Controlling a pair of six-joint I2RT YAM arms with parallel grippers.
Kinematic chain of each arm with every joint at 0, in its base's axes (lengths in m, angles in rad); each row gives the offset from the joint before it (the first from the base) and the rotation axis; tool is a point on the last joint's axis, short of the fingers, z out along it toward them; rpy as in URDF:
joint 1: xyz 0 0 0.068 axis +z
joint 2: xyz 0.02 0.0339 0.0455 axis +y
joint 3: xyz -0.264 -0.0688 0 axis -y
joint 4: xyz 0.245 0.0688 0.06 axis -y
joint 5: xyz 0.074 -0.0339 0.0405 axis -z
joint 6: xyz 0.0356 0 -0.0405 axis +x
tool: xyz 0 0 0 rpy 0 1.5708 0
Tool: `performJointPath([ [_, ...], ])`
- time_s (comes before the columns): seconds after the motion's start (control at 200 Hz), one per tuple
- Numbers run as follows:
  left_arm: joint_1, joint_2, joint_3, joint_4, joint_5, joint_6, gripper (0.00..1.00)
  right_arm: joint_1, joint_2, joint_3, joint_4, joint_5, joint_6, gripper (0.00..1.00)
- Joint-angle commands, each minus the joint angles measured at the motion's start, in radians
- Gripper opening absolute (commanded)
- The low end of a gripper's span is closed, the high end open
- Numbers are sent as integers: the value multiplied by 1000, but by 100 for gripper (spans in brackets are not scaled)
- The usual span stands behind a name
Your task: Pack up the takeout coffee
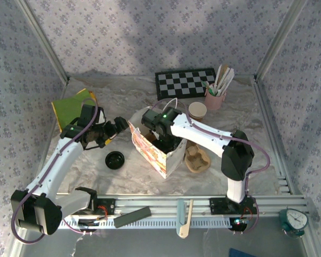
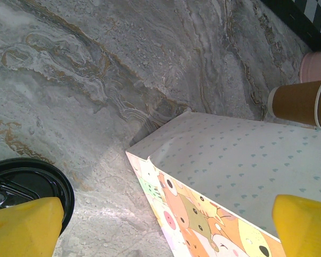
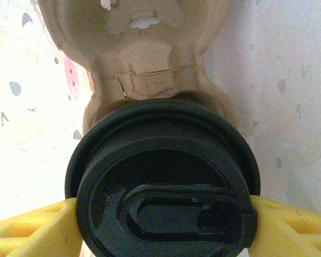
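Observation:
The takeout coffee shows in the right wrist view as a black lid [image 3: 163, 182] seen from above. My right gripper [image 3: 163, 214] is shut on it, with one yellow finger pressing each side of the lid. The cup sits against a brown pulp tray [image 3: 144, 53] inside the cartoon-printed paper bag [image 1: 150, 151]. From above, the right gripper [image 1: 163, 140] reaches down into the bag's open top. My left gripper [image 1: 115, 128] is open and holds nothing, just left of the bag. Its yellow fingers [image 2: 24, 225] hang in the air, clear of the bag.
A loose black lid [image 1: 115, 159] lies on the table left of the bag. An unlidded kraft cup [image 1: 197, 110] and a pink cup of stirrers [image 1: 216, 96] stand behind the bag, by a checkerboard [image 1: 184, 83]. Another pulp tray [image 1: 197, 159] lies right of the bag.

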Motion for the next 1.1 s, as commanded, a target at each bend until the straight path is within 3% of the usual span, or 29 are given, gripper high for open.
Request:
performJointPath([
  [0.0,-8,1,36,1,1,2,100,7,-5,32,-34,19,20,75],
  [1.094,-9,8,46,2,3,5,100,8,-7,41,-43,24,23,78],
])
